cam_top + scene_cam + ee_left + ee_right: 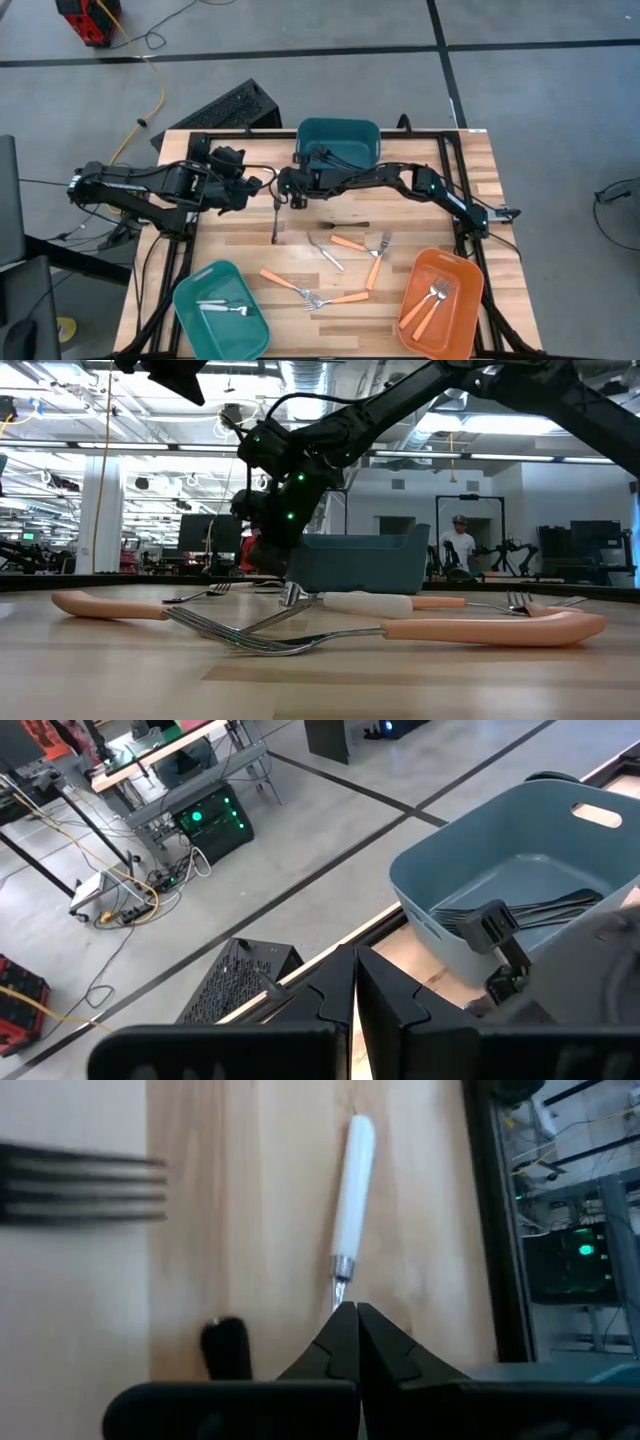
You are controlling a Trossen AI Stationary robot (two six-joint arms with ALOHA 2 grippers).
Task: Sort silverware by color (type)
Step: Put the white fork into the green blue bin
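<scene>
In the high view, the right claw (287, 186) hangs over the upper middle of the tabletop (480, 160), just in front of the dark teal bin (340, 140), with the left claw (258, 185) close beside it toward the left; in each wrist view the fingers meet with nothing between them. In the right wrist view, a white-handled utensil (352, 1200) lies on the wood just past the right fingertips, and blurred dark fork tines (85, 1183) reach in from the left edge. Orange-handled forks (352, 245) and a silver fork (325, 250) lie scattered across the centre; a dark utensil (275, 222) lies below the claws. The orange bin (468, 275) at lower right holds two orange forks (428, 303); the light teal bin (190, 292) at lower left holds silver pieces (222, 308).
</scene>
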